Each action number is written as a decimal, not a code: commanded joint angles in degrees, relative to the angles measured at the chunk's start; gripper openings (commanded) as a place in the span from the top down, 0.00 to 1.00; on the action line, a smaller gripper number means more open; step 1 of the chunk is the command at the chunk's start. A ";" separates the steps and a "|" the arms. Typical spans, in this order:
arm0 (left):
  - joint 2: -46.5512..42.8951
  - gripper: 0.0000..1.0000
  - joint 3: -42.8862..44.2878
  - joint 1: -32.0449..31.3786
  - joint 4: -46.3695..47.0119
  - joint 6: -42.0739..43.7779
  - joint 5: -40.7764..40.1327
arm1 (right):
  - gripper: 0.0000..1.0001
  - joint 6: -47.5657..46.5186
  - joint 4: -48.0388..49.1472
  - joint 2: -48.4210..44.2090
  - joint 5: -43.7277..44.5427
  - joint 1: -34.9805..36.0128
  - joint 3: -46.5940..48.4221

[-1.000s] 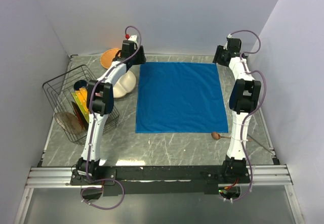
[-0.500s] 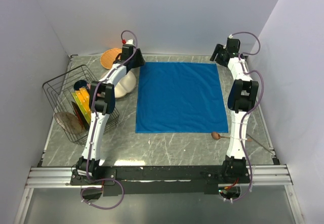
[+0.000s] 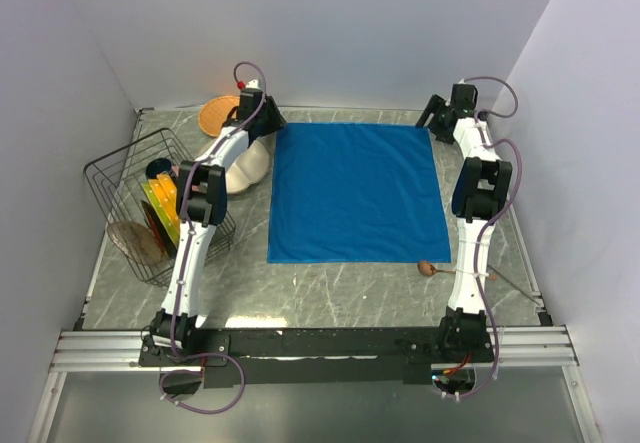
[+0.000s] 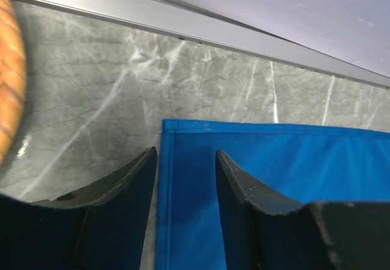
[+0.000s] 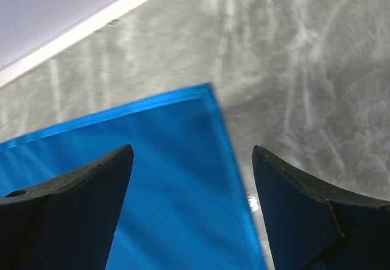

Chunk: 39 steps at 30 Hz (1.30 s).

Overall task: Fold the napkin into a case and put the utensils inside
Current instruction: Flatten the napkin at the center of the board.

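One spoon (image 3: 427, 267), top cam only; L pincer (image 4: 186, 154) narrow, R pincer (image 5: 192, 149) wide, napkin (image 3: 350, 193) corners.

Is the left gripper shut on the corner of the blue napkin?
No: in the left wrist view the left gripper is open, its two fingers apart on either side of the side hem of the napkin.

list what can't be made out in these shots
- Top view: spoon, handle partly hidden behind the right arm.
- Top view: white plate, partly covered by the left arm.
- Left wrist: orange plate, cut off by the left edge.
- Top view: items in the wire rack, too small.
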 commanded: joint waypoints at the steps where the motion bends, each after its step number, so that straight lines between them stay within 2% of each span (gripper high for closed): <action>1: 2.89 0.52 2.40 -1.24 -1.08 -2.65 2.79 | 0.13 1.38 -1.18 1.65 -2.28 -1.08 4.29; 8: 3.60 0.59 2.84 -1.86 0.15 -3.88 4.64 | 0.18 4.10 -0.40 2.09 -4.74 -2.84 3.77; 10: 3.69 0.71 3.53 -2.03 0.76 -3.44 4.46 | 0.20 3.84 -0.39 2.00 -5.54 -2.84 3.50; 18: 3.08 0.99 5.83 -2.47 3.04 2.62 5.69 | 0.23 3.66 -0.13 -0.10 -10.37 -2.75 2.01; 25: -7.11 0.99 -6.54 -4.05 14.81 14.65 11.57 | 0.27 1.99 0.13 -3.62 -12.75 -2.84 0.08; 29: -12.56 0.99 -12.62 -4.67 17.02 24.83 21.06 | 0.25 -0.90 -0.13 -7.48 -14.41 -3.02 -2.38; 34: -17.14 0.99 -16.40 -5.81 11.58 32.76 27.73 | 0.22 -5.47 -3.90 -10.30 -16.17 -3.72 -3.53; 39: -21.52 0.99 -20.96 -6.51 0.61 42.95 34.60 | 0.25 -7.85 -9.08 -13.20 -15.65 -4.86 -5.46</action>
